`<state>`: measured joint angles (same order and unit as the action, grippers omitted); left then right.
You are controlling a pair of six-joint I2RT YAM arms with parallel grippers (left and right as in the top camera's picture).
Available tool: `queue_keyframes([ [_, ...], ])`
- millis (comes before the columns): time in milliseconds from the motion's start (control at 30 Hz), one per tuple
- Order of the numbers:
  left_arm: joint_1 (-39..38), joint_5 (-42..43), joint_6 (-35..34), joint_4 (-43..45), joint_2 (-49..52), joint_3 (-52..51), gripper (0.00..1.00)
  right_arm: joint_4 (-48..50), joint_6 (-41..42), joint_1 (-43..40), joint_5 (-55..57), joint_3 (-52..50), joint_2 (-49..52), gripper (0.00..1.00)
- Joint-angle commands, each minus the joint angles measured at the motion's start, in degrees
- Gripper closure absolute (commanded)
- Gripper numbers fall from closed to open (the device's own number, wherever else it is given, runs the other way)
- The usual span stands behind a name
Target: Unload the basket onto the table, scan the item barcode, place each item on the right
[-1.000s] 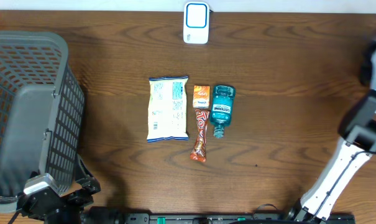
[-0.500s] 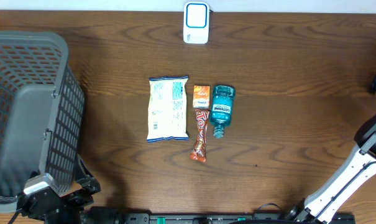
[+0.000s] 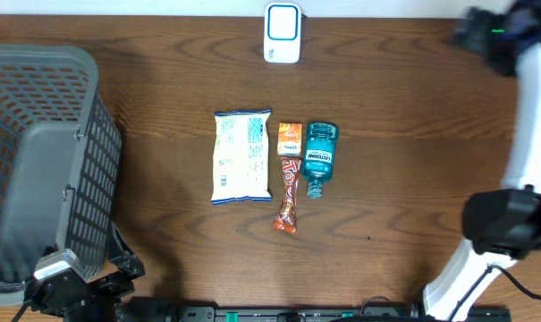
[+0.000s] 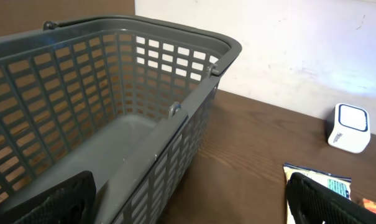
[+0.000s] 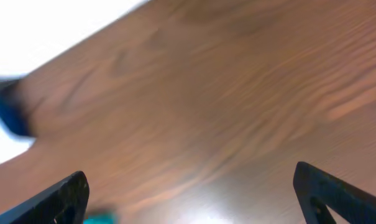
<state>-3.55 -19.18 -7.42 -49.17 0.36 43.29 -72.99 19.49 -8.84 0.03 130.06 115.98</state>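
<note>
Both spread empty: left gripper (image 4: 196, 204) by the basket (image 4: 82, 93), right gripper (image 5: 197, 200) over blurred table (image 5: 237, 93); overhead alone shows the bottle (image 3: 318, 159) whole

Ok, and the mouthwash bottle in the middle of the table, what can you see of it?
The mouthwash bottle is small, see-through teal plastic with a white-lettered label. It lies flat on the wooden table, narrow neck toward the robot's side, at the right end of a row of items. The orange packet and the candy bar lie close beside it; whether they touch it is unclear. Nothing holds it.
</note>
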Motion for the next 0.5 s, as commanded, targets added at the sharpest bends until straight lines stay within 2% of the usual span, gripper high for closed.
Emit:
queue_keyframes([
  [0,-0.1,-0.3,-1.0,-1.9,-0.2,-1.2,0.02,-3.3,8.8,9.2,-3.7,-1.1,1.8,0.01],
  [200,-0.1,-0.3,-1.0,-1.9,-0.2,-1.2,0.02,-6.7,6.2,20.9,0.1,-3.6,2.1,0.01],
  [300,-0.1,-0.3,-1.0,-1.9,-0.2,-1.2,0.02,-9.1,6.8,28.2,12.3,-5.9,2.1,0.01],
  [467,-0.1,-0.3,-1.0,-1.9,-0.2,-1.2,0.02,-8.2,10.6,34.4,25.8,-12.9,2.1,0.01],
])
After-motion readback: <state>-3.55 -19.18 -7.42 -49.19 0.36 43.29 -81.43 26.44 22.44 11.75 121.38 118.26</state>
